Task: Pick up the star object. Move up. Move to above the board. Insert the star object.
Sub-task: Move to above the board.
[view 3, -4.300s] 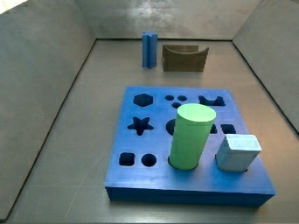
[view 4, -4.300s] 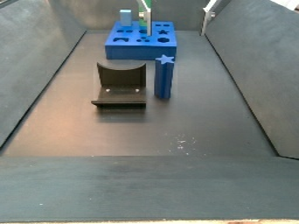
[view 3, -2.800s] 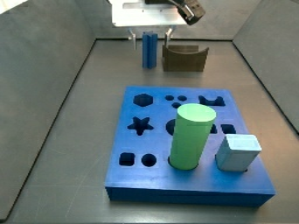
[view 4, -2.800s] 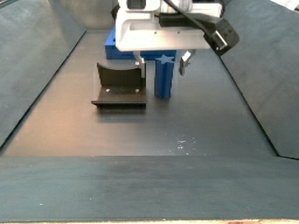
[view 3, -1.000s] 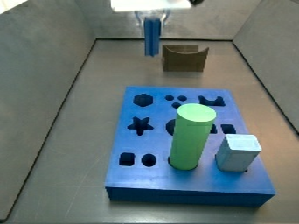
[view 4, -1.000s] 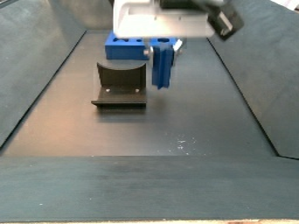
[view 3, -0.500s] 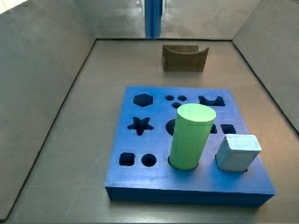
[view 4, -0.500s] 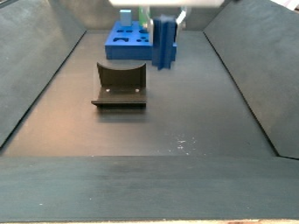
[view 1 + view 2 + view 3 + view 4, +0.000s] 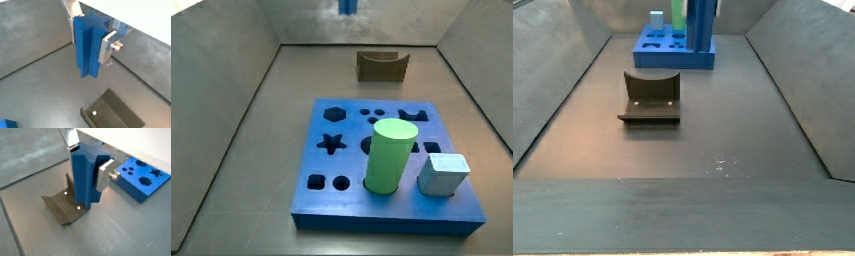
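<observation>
Rising further than half a second before, the star object [image 9: 88, 46] sat clamped in the pincer [image 9: 91, 31], only its lower end showing at the top edge in a side view [image 9: 348, 7], still short of the board [image 9: 385, 165].

The star object [image 9: 88, 47] is plain deep blue, clamped between the gripper [image 9: 90, 31] with its silver fingers [image 9: 107, 46]. At the upper middle of a side view, the board [image 9: 673, 58] is brighter blue. The green cylinder [image 9: 389, 155] is lime, the block [image 9: 444, 174] pale grey-blue, and the fixture [image 9: 651, 97] dark brown.
</observation>
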